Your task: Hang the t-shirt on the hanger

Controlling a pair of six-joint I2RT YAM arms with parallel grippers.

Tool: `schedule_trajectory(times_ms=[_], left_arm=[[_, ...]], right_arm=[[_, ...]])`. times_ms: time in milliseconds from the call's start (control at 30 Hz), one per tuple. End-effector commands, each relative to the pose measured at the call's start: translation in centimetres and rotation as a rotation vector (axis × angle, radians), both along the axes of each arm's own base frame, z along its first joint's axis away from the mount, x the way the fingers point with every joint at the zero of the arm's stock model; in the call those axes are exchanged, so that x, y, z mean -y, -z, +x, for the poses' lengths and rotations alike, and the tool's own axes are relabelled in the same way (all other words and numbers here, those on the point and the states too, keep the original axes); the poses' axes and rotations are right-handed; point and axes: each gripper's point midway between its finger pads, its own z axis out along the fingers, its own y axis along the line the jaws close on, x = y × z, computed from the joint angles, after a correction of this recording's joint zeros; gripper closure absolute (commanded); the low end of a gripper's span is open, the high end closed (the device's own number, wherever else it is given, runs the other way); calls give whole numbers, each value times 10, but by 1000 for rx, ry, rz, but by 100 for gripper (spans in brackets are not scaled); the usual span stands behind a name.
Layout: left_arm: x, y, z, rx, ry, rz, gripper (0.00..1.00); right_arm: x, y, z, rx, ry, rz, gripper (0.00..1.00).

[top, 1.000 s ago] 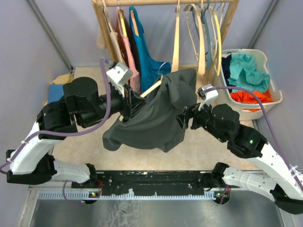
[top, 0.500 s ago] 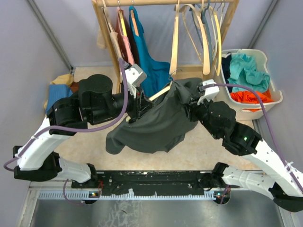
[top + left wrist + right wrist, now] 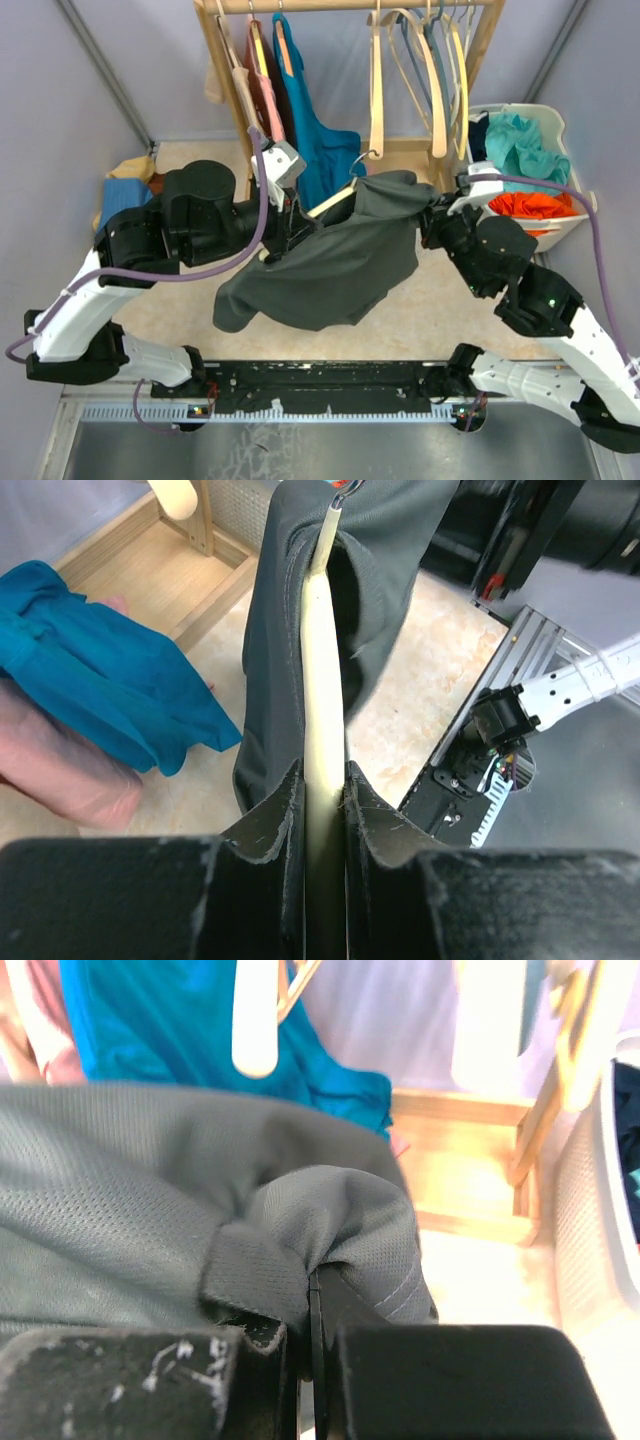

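Hanger point(image 3: 322, 660) clamped in my left pincer point(image 3: 322, 777); my right pincer point(image 3: 312, 1308) pinches t-shirt point(image 3: 130, 1190) fabric, which I should draw evenly over the far shoulder.

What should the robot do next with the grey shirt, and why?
Probably the right gripper, shut on the shirt, should tug its fabric slightly farther from the left gripper. That gripper clamps the hanger, whose near arm shows bare wood in the top view, so the shirt looks only partly on.
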Motion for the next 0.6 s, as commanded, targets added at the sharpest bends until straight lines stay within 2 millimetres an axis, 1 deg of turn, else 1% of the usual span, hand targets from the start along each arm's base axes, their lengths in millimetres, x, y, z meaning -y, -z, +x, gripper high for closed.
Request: schedule_trajectory(times_ms=[0, 133, 367, 467, 567], left_arm=[[-19, -19, -6, 32, -4, -54, 98], [-23, -19, -16, 16, 36, -63, 98], [-37, -29, -30, 19, 78, -100, 98], [-39, -35, -35, 23, 98, -117, 98], [-41, -38, -36, 28, 102, -123, 98]], right_arm=[[32, -49, 0, 92, 123, 48, 100], [41, -66, 5, 118, 178, 2, 100], [45, -81, 16, 137, 243, -107, 100], [45, -84, 23, 134, 271, -154, 100], [48, -83, 31, 125, 298, -198, 100]])
